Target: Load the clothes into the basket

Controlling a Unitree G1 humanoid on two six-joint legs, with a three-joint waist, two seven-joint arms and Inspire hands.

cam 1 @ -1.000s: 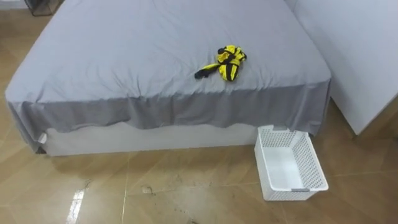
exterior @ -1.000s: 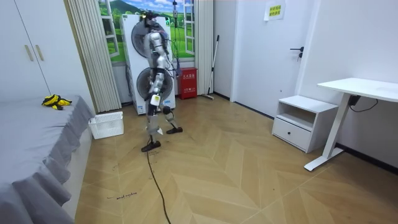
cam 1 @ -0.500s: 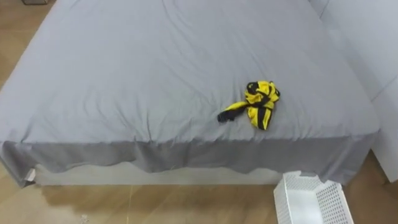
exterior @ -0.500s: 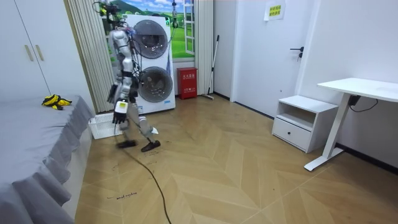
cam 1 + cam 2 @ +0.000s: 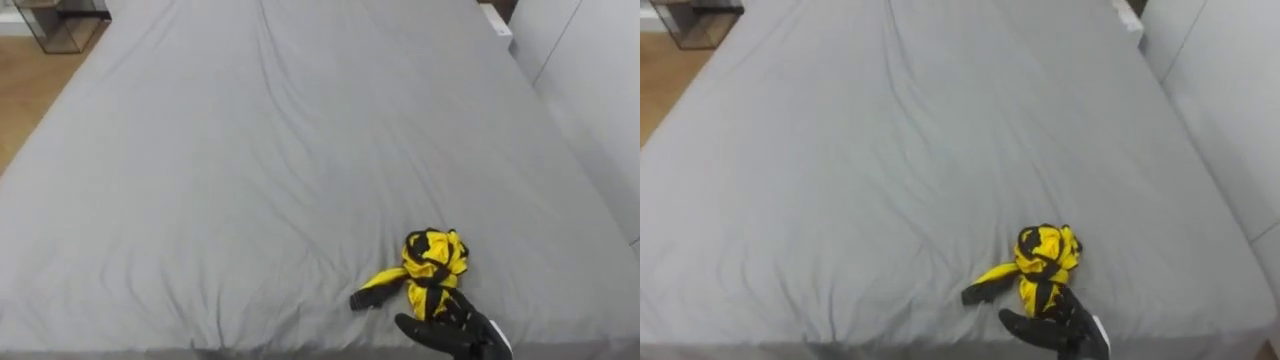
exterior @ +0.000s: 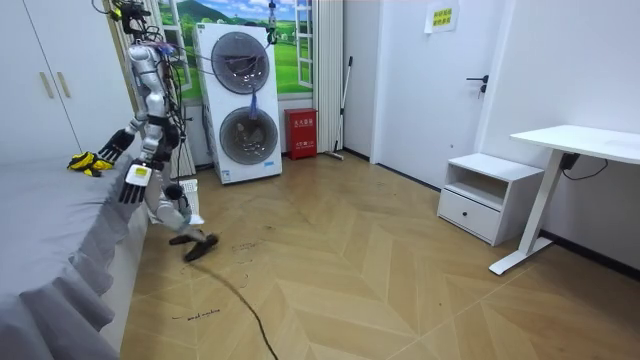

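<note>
the robot stands at the edge of the bed (image 5: pixel 250 150). its right hand (image 5: pixel 452 335), fingers spread and holding nothing, is right at the near side of the yellow-and-black clothes (image 5: pixel 432 262) bundled on the sheet. the left hand (image 6: pixel 133 186) hangs low; open or not, i can't tell.

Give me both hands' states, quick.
Left hand: cannot be told, too small in the room view.
Right hand: open, at the clothes, nothing held.

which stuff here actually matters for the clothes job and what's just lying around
Job: yellow-and-black clothes on the bed; white basket; open right robot hand next to the clothes.
Just there: stacked washing machines; white desk; small cabinet; red box.
</note>
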